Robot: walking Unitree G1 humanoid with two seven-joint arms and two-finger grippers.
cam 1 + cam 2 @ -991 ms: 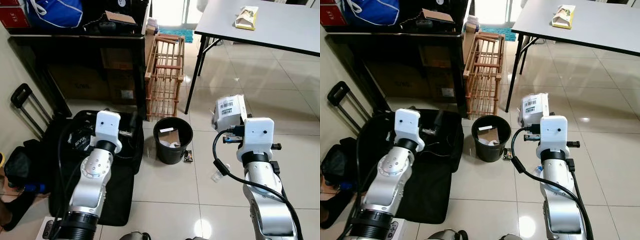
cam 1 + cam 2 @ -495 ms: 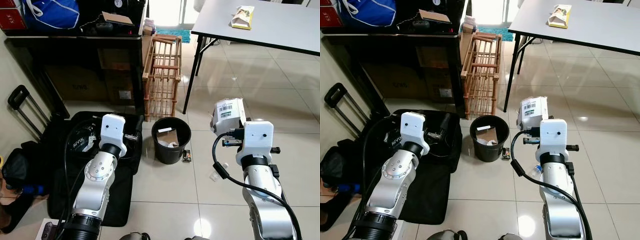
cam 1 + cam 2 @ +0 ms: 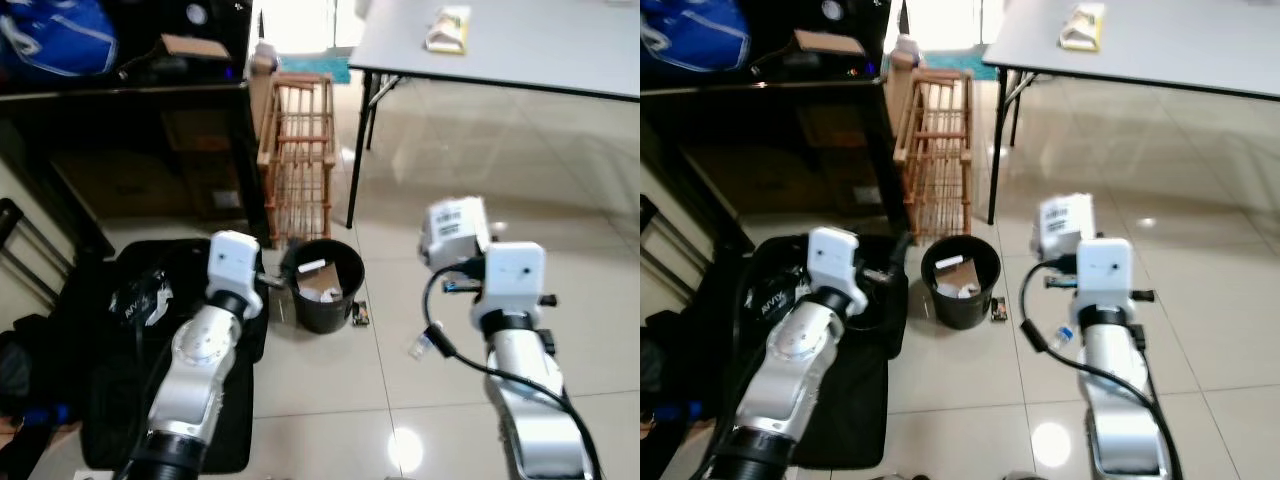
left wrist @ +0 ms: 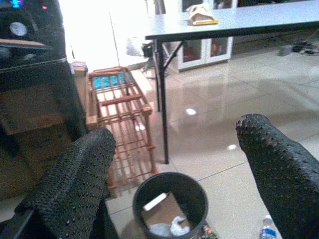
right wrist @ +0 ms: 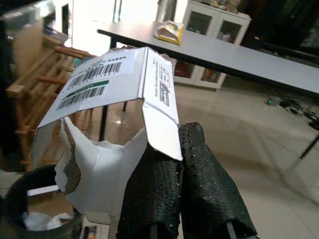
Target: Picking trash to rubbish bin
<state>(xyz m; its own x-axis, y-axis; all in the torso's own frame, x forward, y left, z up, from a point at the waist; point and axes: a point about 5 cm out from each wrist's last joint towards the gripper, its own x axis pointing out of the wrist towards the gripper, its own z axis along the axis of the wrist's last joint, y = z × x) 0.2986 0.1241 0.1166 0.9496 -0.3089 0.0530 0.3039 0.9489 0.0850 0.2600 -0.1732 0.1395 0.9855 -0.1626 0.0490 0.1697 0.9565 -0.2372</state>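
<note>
Head views, from the left: a black bag (image 3: 120, 330) on glossy tiles, the left gripper (image 4: 174, 164) with its pebbled fingers spread wide and holding nothing, then the round black bin (image 3: 322, 285) holding cardboard scraps. Farther right, the right gripper (image 5: 182, 164) pinches a torn white carton (image 5: 114, 94); the right wrist view reveals its barcode labels.

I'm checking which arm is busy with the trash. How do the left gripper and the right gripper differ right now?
The left gripper is open, its fingers spread wide with nothing between them; the right gripper is shut on a torn white carton. The left gripper points nearly level, out over the black bin; the right gripper holds the carton up off to the bin's right, not over it. Both have black, dotted fingers on silver arms.
</note>
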